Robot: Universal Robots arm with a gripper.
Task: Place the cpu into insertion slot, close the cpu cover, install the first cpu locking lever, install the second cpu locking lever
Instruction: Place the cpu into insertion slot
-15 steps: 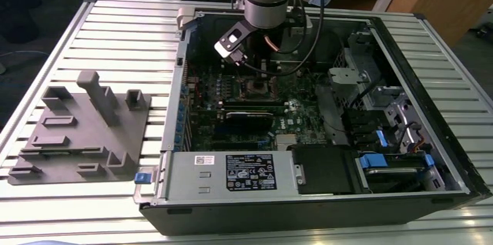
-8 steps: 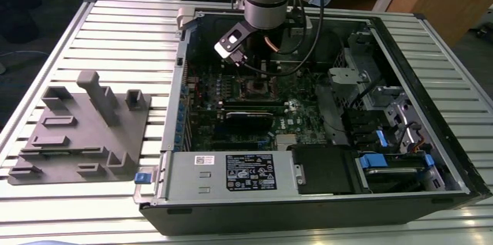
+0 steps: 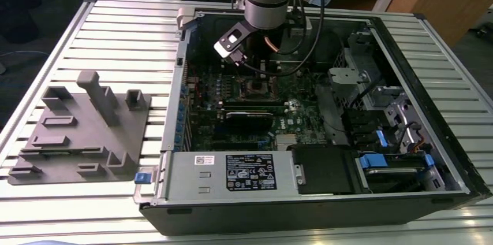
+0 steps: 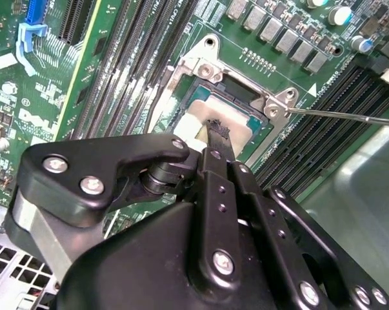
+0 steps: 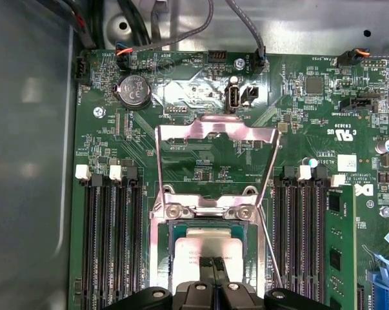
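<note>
Down inside the open computer case (image 3: 308,213), the gripper (image 5: 211,263) is resting its fingertips, drawn together, on the cpu (image 5: 207,245), which is lying in the insertion slot (image 5: 179,227). At the socket's edge the cpu cover (image 5: 213,131) is standing raised, with memory slots (image 5: 110,239) flanking both sides and a thin locking lever (image 4: 349,115) sticking out alongside.

A: Is there any writing to read?
B: A white label (image 3: 249,171) with black print sits on the grey power supply box (image 3: 193,178), too small to read. White lettering (image 5: 339,132) dots the green circuit board (image 5: 97,142). A white triangle (image 4: 312,89) is printed near the insertion slot (image 4: 238,91).
</note>
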